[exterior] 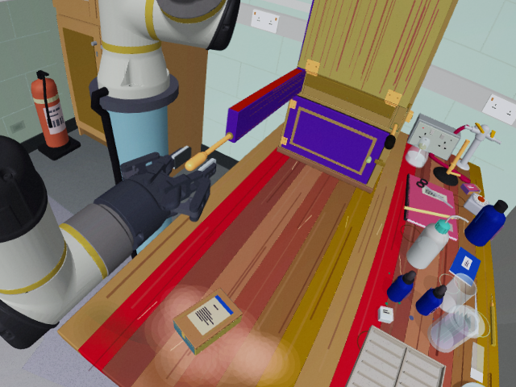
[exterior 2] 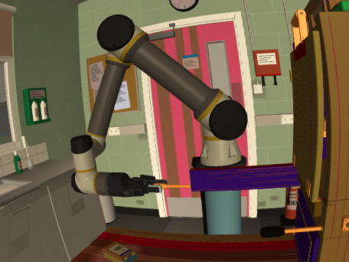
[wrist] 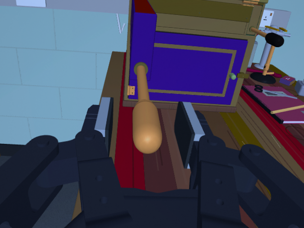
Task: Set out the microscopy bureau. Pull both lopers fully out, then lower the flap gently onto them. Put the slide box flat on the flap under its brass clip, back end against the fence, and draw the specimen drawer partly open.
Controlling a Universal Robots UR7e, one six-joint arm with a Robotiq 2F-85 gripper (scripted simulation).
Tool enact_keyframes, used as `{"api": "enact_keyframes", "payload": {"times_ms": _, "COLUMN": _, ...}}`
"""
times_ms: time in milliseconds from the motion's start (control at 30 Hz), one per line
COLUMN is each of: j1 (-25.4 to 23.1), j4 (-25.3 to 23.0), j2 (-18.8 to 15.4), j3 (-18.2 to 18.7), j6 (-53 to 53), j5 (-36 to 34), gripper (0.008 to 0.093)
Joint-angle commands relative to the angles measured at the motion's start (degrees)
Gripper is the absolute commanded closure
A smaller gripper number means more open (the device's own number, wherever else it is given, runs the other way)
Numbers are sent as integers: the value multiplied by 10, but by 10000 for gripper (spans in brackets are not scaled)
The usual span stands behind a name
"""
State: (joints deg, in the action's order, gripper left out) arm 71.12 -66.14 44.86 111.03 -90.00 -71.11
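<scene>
My gripper [exterior: 196, 160] [wrist: 145, 122] hangs off the bench's left edge, open around the wooden handle [exterior: 201, 157] [wrist: 146, 127] of the left loper and holding nothing. The left loper [exterior: 266, 104] [exterior 2: 245, 177], a purple bar with a red top, stands far out of the bureau [exterior: 354, 83]. The right loper's black knob [exterior: 390, 141] [exterior 2: 272, 231] sits close to the bureau's right corner. The flap [exterior: 375, 46] stands upright. Below it is a purple panel [exterior: 335, 141]. The slide box [exterior: 207, 320] [exterior 2: 119, 251] lies flat near the bench's front.
The bench's left edge runs under my gripper, with the robot's blue pedestal [exterior: 139, 129] beside it. Bottles [exterior: 429, 245], a beaker [exterior: 456, 325], a pink book [exterior: 429, 202] and a tray [exterior: 396, 362] crowd the right end.
</scene>
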Motion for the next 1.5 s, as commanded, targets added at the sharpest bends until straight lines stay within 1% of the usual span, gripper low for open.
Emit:
{"api": "enact_keyframes", "payload": {"times_ms": 0, "j1": 0, "j4": 0, "j2": 0, "j3": 0, "j6": 0, "j5": 0, "gripper": 534}}
{"api": "enact_keyframes", "payload": {"times_ms": 500, "j1": 1, "j4": 4, "j2": -1, "j3": -6, "j6": 0, "j5": -1, "gripper": 534}}
{"api": "enact_keyframes", "payload": {"times_ms": 1167, "j1": 12, "j4": 31, "j2": -17, "j3": -48, "j6": 0, "j5": -12, "gripper": 534}}
{"api": "enact_keyframes", "payload": {"times_ms": 1467, "j1": 15, "j4": 38, "j2": -20, "j3": -59, "j6": 0, "j5": -15, "gripper": 534}}
